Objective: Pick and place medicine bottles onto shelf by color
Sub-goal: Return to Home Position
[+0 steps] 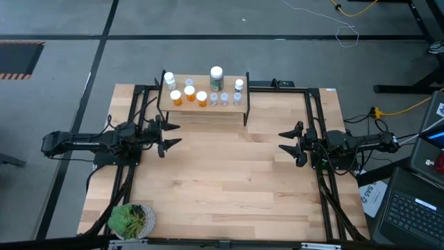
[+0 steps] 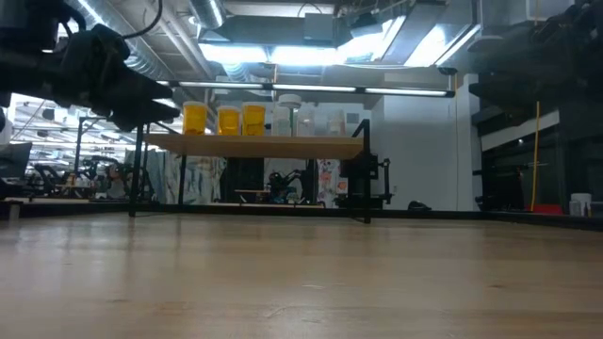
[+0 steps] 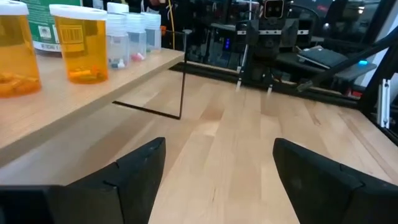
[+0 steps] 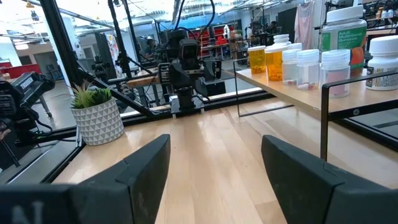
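From above, the shelf [image 1: 165,104] stands at the far edge of the worktop [image 1: 229,184], a little toward its left side. All the medicine bottles [image 1: 214,99] I can find, about ten, are on its board. Three orange bottles [image 1: 189,93] sit together toward the shelf's left end. The greenish bottle [image 1: 216,78] stands at the back near the middle, and most of the clear bottles [image 1: 237,98] are lined up toward the right end. The left gripper [image 1: 179,134] hangs near the worktop's left edge and the right gripper [image 1: 281,141] near its right edge. The left is close to the shelf and the right well apart from it, both with fingers spread and nothing between them. A potted plant [image 1: 130,220] occupies the near left corner.

At table height, the orange bottles show side by side on the board, paler ones beside them. No bottle lies on the wood below.

The left wrist camera shows its released fingers [image 3: 140,177] over bare wood, with the orange bottles and small clear ones on the shelf just off to one side.

The right wrist camera shows splayed, empty fingers [image 4: 146,171], the shelf's bottles on one side and the plant farther off.

By my judgement the sorting is complete, with like colours mostly grouped. Only parking the arms is left.
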Tool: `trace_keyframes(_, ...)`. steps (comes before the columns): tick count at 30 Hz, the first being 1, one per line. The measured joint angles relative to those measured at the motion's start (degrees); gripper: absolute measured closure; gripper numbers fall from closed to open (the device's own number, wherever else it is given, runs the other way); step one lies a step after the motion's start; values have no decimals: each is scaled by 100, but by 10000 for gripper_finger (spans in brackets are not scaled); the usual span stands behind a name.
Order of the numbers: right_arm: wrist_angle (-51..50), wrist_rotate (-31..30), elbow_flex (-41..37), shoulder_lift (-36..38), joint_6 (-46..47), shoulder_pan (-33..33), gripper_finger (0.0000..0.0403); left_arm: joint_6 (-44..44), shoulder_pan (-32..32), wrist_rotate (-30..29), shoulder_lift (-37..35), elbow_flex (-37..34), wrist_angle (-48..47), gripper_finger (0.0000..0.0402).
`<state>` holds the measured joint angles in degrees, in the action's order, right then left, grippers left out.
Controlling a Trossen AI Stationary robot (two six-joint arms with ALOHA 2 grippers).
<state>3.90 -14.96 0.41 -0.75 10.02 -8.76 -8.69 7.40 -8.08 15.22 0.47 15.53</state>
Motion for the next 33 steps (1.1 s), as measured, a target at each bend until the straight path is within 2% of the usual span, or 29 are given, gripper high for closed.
trace_keyframes(8,0,0,0,0,1,0,148,201,0,0,0,0,-380,109)
trace_keyframes(33,0,0,1,0,1,0,148,315,0,0,0,0,-396,109)
